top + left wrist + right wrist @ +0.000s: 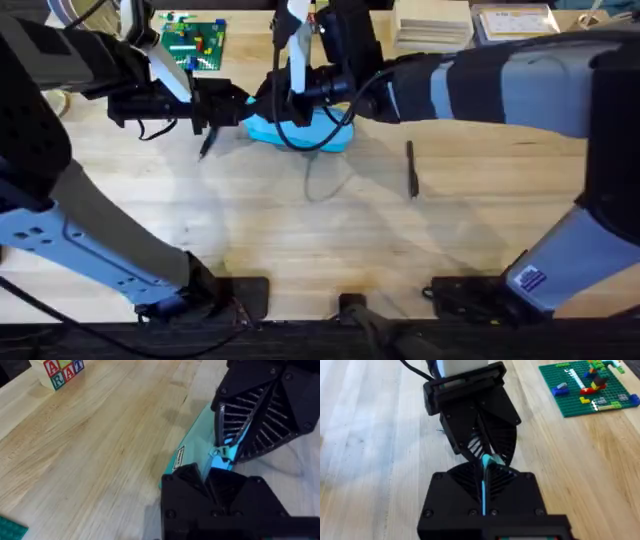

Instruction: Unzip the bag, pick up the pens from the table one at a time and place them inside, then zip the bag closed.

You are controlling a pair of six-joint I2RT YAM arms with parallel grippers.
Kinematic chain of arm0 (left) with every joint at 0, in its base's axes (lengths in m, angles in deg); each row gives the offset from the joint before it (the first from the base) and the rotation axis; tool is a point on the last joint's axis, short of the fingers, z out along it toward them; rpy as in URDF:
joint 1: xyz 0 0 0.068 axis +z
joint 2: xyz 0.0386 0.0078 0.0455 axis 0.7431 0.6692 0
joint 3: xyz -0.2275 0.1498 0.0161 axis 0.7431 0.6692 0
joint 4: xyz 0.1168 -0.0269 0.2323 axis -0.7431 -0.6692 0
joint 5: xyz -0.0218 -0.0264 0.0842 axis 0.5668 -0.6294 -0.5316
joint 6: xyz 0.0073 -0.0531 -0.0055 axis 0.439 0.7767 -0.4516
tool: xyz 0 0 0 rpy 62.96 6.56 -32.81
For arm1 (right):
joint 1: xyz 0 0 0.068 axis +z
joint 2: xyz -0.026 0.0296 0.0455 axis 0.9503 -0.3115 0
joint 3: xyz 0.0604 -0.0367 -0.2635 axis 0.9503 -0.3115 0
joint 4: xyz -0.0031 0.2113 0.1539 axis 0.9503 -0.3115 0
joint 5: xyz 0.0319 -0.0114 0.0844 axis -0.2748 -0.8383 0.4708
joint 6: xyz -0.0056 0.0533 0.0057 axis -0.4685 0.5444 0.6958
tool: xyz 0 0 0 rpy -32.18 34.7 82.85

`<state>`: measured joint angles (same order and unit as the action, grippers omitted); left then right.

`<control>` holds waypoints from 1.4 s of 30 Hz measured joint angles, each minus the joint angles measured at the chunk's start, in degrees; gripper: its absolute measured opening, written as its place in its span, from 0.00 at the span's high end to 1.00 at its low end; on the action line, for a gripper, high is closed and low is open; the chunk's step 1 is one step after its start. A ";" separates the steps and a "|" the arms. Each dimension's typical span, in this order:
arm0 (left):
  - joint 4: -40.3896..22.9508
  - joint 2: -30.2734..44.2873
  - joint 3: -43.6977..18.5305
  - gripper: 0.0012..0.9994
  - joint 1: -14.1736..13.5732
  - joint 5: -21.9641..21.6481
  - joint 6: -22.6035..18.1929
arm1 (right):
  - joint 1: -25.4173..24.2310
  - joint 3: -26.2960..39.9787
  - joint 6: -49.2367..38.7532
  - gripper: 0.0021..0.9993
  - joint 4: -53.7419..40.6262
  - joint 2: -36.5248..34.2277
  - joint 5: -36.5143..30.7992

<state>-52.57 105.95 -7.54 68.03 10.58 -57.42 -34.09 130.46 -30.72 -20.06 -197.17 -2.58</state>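
Wood-grain table (300, 230) under blue bag (300, 132), pen (411, 168), Lego baseplate (194, 45).

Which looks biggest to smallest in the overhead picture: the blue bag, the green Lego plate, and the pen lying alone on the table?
1. The bag, though the robot hands hide part of it.
2. The green Lego plate, close to the bag's visible size, so this order is unsure.
3. The pen, clearly the smallest.

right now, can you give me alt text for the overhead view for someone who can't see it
Two robot arms meet over a light blue bag near the far middle of a wood-grain table. One dark pen lies on the table to the bag's right, another to its left. A green Lego baseplate sits at the far left.
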 joint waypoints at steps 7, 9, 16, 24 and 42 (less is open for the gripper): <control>0.06 0.00 -0.04 0.96 0.26 -0.22 0.00 | 0.23 0.00 0.54 0.97 1.31 -0.75 0.04; 0.02 0.00 -0.04 0.96 0.26 -0.24 0.00 | 0.46 0.00 0.90 0.97 1.26 -0.76 0.00; 0.02 0.00 -0.04 0.96 0.26 -0.26 0.00 | 0.55 0.00 2.03 0.97 1.24 -0.74 -0.02; 0.00 0.00 -0.04 0.96 0.26 -0.26 0.00 | 0.70 0.56 2.40 0.97 -1.00 -0.76 0.02; -0.02 0.00 -0.04 0.96 0.18 -0.26 0.00 | 0.74 0.96 2.38 0.97 -3.54 -0.74 0.41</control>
<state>-52.59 105.95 -7.58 68.21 10.32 -57.42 -33.35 131.42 -28.34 -23.60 -197.91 -2.17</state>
